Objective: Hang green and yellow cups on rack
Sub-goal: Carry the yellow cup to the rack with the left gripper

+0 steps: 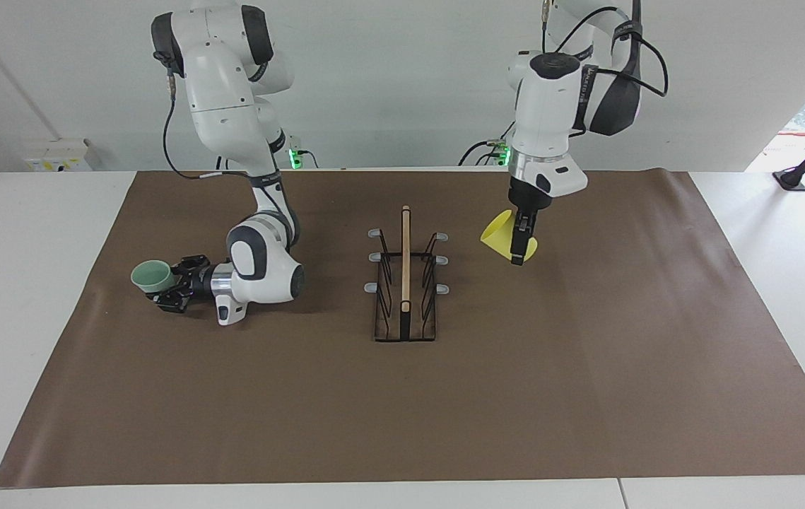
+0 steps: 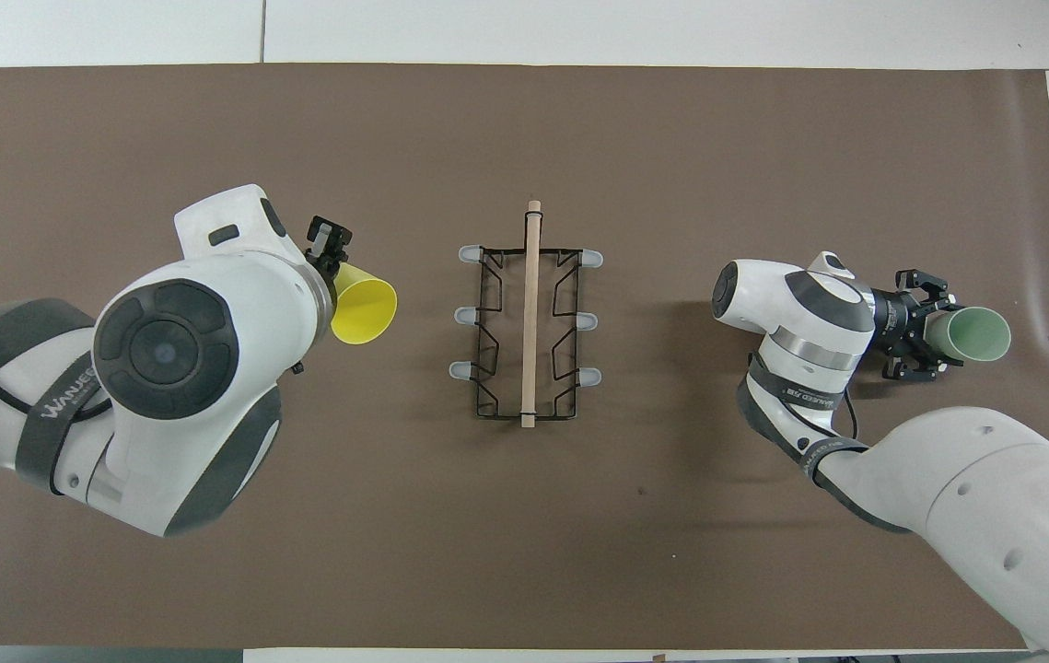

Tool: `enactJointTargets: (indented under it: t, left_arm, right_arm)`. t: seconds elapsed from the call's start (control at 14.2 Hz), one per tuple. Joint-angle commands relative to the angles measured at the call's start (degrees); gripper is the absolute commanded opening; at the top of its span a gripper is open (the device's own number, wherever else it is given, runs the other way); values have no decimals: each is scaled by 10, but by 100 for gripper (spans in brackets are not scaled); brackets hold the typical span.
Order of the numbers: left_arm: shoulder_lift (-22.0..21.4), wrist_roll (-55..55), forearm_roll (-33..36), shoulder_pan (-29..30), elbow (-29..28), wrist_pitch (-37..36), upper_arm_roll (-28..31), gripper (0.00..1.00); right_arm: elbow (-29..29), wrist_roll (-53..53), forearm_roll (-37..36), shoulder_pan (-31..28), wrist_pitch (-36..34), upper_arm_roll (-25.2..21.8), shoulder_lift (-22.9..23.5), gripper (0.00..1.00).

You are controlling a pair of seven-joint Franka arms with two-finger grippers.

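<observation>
I have the yellow cup [image 1: 504, 236] clamped in my left gripper [image 1: 517, 249], up in the air just beside the rack [image 1: 406, 283] on the left arm's side, its mouth turned toward the grey-tipped prongs [image 1: 439, 237]. To do this well I should line the mouth squarely with one prong on that side, come in along the prong's own slant so the rim does not snag the wire, and let go only once the cup sits well down on it. My right gripper [image 1: 174, 288] is closed on the green cup [image 1: 148, 276], low over the brown mat [image 1: 586, 396], well apart from the rack toward the right arm's end; it looks freshly taken, so I would lift it straight up before swinging it in. The rack stands mid-mat with all six prongs bare. The mat covers most of the white counter [image 1: 13, 283], and a plain white wall [image 1: 388, 78] rises by the arm bases.
</observation>
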Motion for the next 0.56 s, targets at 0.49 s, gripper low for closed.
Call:
enactJointTargets:
  t: [0.49]
  left_arm:
    - [52,-223,267,-150,19,-162,8,0]
  right_arm:
    - [134,9,301,-68,21,8,-109,0]
